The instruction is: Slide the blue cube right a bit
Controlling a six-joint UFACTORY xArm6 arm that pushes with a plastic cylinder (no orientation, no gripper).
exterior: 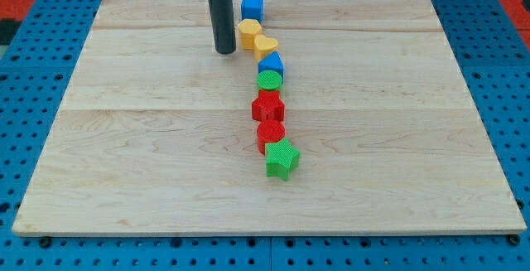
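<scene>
The blue cube (252, 7) sits near the board's top edge, a little left of centre. My tip (225, 50) rests on the board below and to the left of the cube, a short gap away, just left of a yellow hexagonal block (248, 33). Below the cube a curving line of blocks runs down the board: the yellow hexagonal block, a yellow heart-shaped block (265, 46), a second blue block (272, 65), a green cylinder (270, 80), a red star (268, 107), a red cylinder (271, 134) and a green star (281, 159).
The wooden board (124, 155) lies on a blue pegboard table (33, 97). The line of blocks runs from the top centre down past the middle of the board.
</scene>
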